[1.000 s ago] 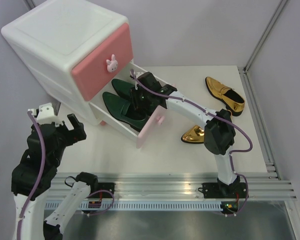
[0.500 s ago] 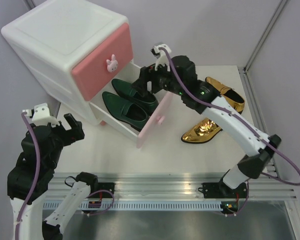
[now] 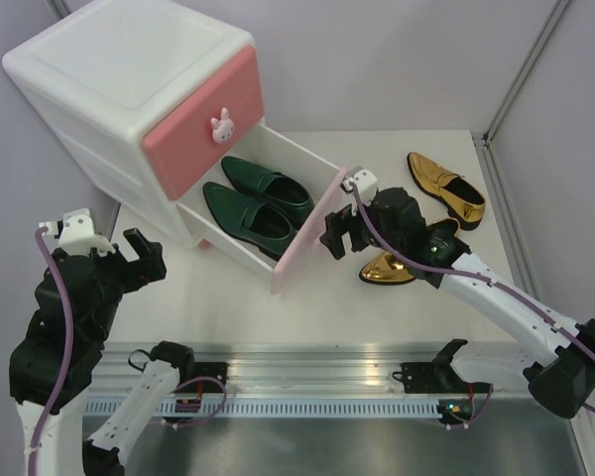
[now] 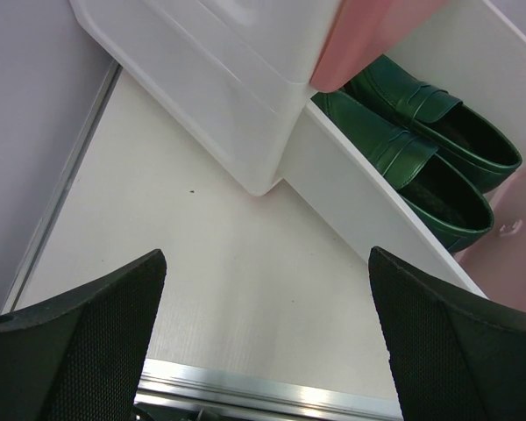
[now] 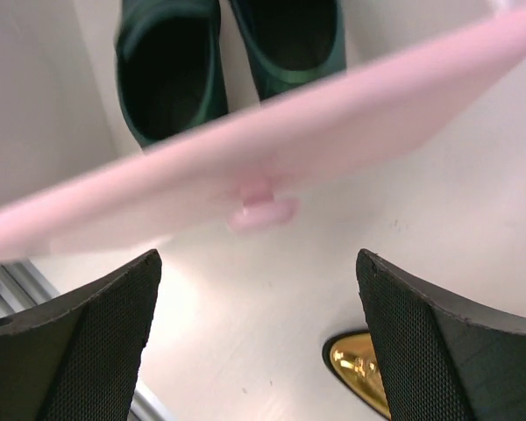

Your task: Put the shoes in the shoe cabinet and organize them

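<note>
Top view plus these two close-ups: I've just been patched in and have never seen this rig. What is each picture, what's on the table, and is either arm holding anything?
The top view looks down from behind the left arm and the right arm, both bolted at the near edge of the table. Each ends in a two-finger gripper. The other two pictures come from cameras on the wrists, so the black shapes at their bottom corners are that arm's own fingers.

The shoe cabinet stands on the table. Its lower drawer is pulled open, with two green shoes side by side inside. Two gold shoes lie on the table to the right.

The left gripper is open beside the cabinet. The right gripper is open just in front of the drawer's pale pink front. Neither holds anything.
</note>
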You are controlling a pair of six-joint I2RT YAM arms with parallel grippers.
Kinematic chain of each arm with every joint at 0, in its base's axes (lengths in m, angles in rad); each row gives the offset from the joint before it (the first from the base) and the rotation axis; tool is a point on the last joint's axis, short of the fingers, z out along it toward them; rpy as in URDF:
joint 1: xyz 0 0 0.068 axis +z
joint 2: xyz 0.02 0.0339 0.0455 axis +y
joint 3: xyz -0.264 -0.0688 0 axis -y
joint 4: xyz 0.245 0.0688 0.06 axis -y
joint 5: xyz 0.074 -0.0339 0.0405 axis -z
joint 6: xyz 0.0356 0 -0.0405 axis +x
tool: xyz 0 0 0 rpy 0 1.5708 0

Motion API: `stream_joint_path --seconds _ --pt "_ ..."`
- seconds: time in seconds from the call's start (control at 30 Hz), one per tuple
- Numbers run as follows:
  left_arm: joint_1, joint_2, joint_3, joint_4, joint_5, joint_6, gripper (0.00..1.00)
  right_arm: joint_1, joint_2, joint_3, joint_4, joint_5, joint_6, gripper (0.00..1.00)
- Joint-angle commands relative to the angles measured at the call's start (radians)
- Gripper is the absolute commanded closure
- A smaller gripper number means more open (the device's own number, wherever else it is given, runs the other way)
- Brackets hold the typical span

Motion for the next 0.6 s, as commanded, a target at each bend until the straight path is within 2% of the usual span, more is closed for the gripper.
stream_joint_path --seconds 0.0,0.17,0.37,0.57 --pt "-0.003 -0.007 0.006 0.011 0.01 0.005 0.0 -0.012 -0.02 -0.106 0.122 -0.132 -0.056 0.05" --pt "-0.003 -0.007 0.008 0.003 0.016 -0.003 0.0 -0.017 0.047 -0.197 0.254 -0.196 -0.081 0.08" --pt "-0.003 -0.003 0.006 -0.007 0.019 -0.014 0.0 -0.049 0.165 -0.205 0.377 -0.261 -0.11 0.09" --pt "-0.003 0.002 0.008 -0.013 0.01 -0.017 0.0 -0.098 0.237 -0.185 0.397 -0.296 -0.136 0.1"
